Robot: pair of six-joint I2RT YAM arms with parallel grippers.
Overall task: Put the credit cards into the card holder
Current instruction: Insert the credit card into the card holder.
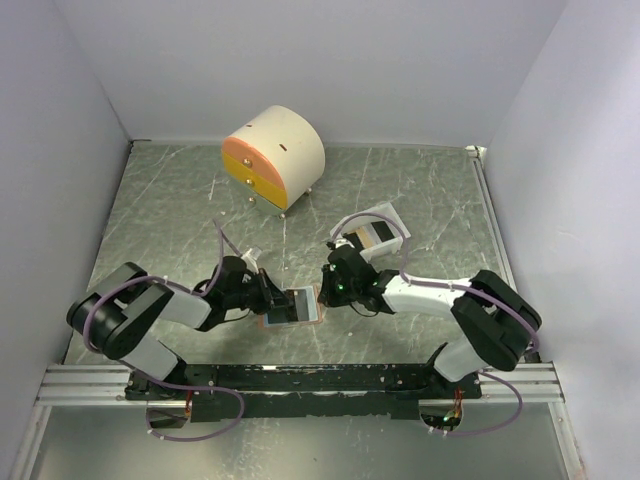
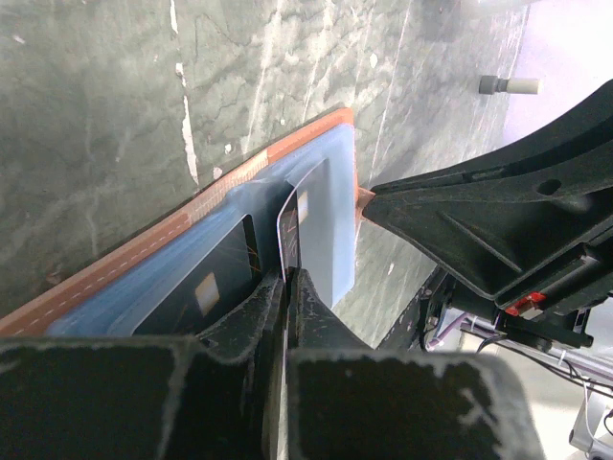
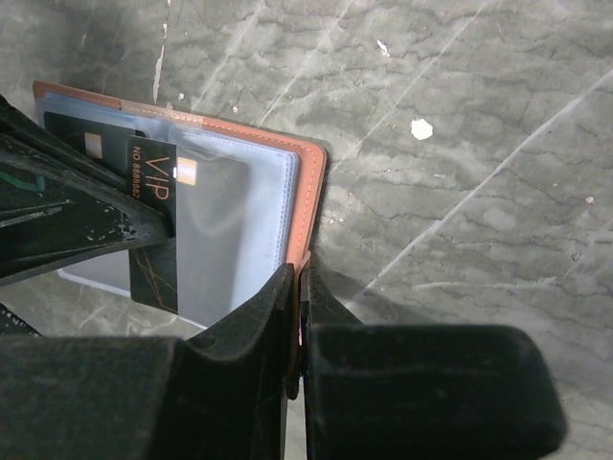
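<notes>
Both claws clenched at the open card holder (image 1: pixel 293 306), 6 o'clock on the worktop (image 1: pixel 180 200).
Holder: salmon leather-like cover with pale stitching along the rim and clear bluish plastic sleeves inside, lying flat. Right claw (image 3: pixel 299 278) pinches the cover's edge, tight on the leather. Left claw (image 2: pixel 286 278) grips a thin, glossy black card (image 3: pixel 153 251) with gold "VIP" lettering; the card lies against a sleeve, within the holder's edges. A second dark card (image 3: pixel 63 129), with a chip, sits in a neighbouring sleeve. At 2 o'clock from the holder, a small white rectangular tray (image 1: pixel 398 222) holds more cards (image 1: pixel 372 234), dark and tan. At 12 o'clock stands a rounded cream cabinet (image 1: pixel 285 150) with orange-yellow drawers. Worktop is green-grey and marble-veined.
</notes>
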